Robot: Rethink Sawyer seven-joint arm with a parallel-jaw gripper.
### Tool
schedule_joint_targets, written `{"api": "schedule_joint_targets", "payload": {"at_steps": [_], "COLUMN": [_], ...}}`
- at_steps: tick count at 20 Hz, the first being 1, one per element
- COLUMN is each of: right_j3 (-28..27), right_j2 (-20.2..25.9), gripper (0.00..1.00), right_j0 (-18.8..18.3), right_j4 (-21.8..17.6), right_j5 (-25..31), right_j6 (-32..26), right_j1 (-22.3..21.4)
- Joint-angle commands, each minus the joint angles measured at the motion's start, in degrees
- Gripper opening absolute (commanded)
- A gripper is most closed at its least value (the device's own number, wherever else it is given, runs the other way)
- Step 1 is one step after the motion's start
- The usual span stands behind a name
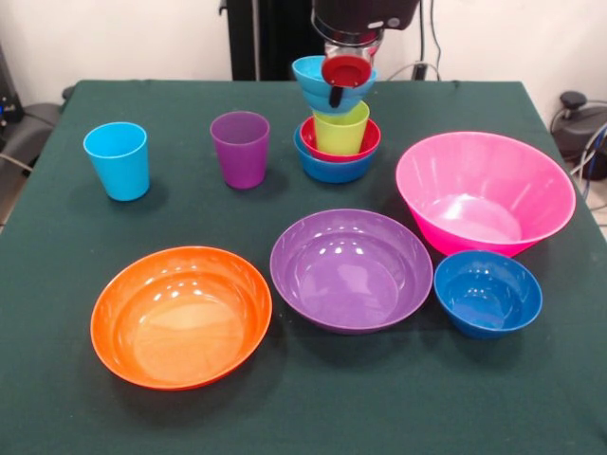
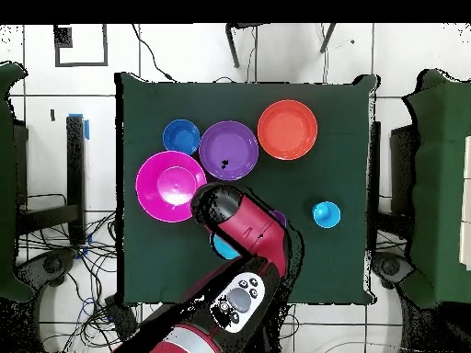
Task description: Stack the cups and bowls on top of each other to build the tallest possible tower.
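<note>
Topping the tower [image 1: 337, 142] at the far middle of the table [image 1: 57, 379]: blue bowl [image 1: 332, 169] at the bottom, red bowl [image 1: 368, 144] in it, green cup [image 1: 341, 131] standing in that, cyan bowl [image 1: 311, 78] on top and tilted. Looks pinched at the rim by the gripper [image 1: 338, 87], closed down narrow, one black finger [image 1: 334, 97] on the outside wall. Hidden under the arm from above.

Next, probably: level the cyan bowl, set it down softly, let go slowly. Smooth, shiny plastic, so slips easily, and a tall, thin stack tips.

Not stacked yet: light blue cup [image 1: 117, 159] and purple cup [image 1: 240, 149], plain and narrower at the bottom; wide, flat orange bowl [image 1: 180, 315] and purple bowl [image 1: 351, 268]; deep pink bowl [image 1: 484, 194]; small dark blue bowl [image 1: 487, 294].
</note>
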Motion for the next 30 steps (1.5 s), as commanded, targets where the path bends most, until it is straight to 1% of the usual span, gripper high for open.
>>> {"api": "schedule_joint_targets", "payload": {"at_steps": [1,13,30], "right_j3": [-2.59,-4.07,-3.81], "right_j2": [3.45,3.25,3.52], "gripper": [0.0,0.0,0.0], "right_j0": [0.38,0.82,0.63], "right_j4": [-4.47,-4.05,-3.78], "right_j5": [-1.67,-0.73,-1.0], "right_j6": [6.31,7.01,6.63], "right_j1": [3.23,3.86,3.69]}}
